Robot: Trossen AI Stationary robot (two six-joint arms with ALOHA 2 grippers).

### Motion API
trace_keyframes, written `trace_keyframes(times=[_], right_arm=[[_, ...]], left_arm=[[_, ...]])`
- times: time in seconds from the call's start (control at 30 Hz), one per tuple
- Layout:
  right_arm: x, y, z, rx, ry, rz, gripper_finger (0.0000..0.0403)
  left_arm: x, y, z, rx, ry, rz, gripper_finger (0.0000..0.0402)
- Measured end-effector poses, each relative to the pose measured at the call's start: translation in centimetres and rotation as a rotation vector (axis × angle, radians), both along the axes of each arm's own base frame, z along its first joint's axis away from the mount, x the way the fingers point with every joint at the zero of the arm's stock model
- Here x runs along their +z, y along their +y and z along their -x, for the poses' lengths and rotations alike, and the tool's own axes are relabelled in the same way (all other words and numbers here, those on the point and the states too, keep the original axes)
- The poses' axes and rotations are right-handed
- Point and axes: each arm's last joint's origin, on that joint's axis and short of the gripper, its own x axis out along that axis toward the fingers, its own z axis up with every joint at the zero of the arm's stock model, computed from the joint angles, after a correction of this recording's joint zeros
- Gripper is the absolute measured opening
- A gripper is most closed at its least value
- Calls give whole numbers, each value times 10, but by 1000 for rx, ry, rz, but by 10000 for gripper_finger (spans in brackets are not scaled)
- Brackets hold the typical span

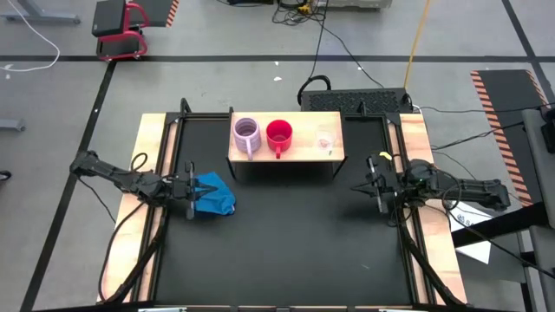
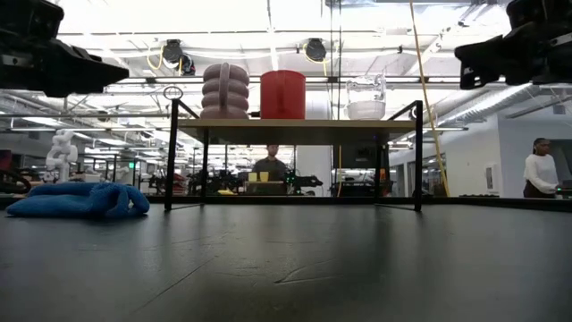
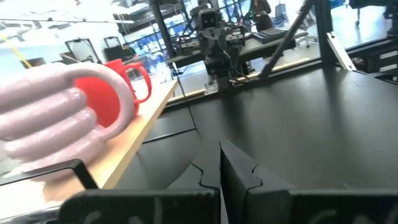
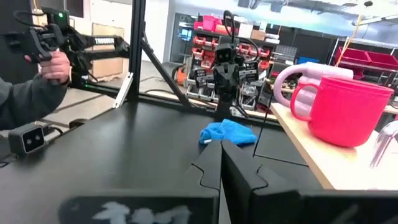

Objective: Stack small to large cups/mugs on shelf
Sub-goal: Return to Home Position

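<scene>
Three cups stand in a row on the wooden shelf: the pale lilac mug on the left, the red mug in the middle, the clear glass cup on the right. The low view shows the lilac mug, the red mug and the glass cup upright on their bases. My left gripper is shut and raised, left of and nearer than the shelf. My right gripper is shut and raised off the shelf's near right corner. Both sets of fingers hold nothing.
A crumpled blue cloth lies on the black tabletop beside and below my left gripper. The shelf stands on thin black legs with open space beneath. People stand in the room beyond the table. A person's hand holds a device.
</scene>
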Motion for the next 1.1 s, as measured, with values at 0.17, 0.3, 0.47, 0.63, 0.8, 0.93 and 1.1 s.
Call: trace_keyframes(times=[0.17,0.3,0.47,0.63,0.8,0.93,1.1], right_arm=[[-4,1,3,22,-18,-5,0],[-9,1,4,22,-27,-4,0],[-9,1,4,21,-38,2,0],[-9,1,4,22,-31,-12,0],[-11,1,4,26,-13,-58,0],[-11,2,4,68,-5,-65,0],[-11,2,4,73,-2,-74,0]], left_arm=[[2,1,4,45,-27,-22,0],[4,4,5,76,-49,-34,0],[5,8,5,124,-56,-51,0],[7,11,6,137,-17,-57,0],[9,10,8,57,42,-46,0],[11,10,8,53,39,-42,0],[11,9,8,45,38,-9,0]])
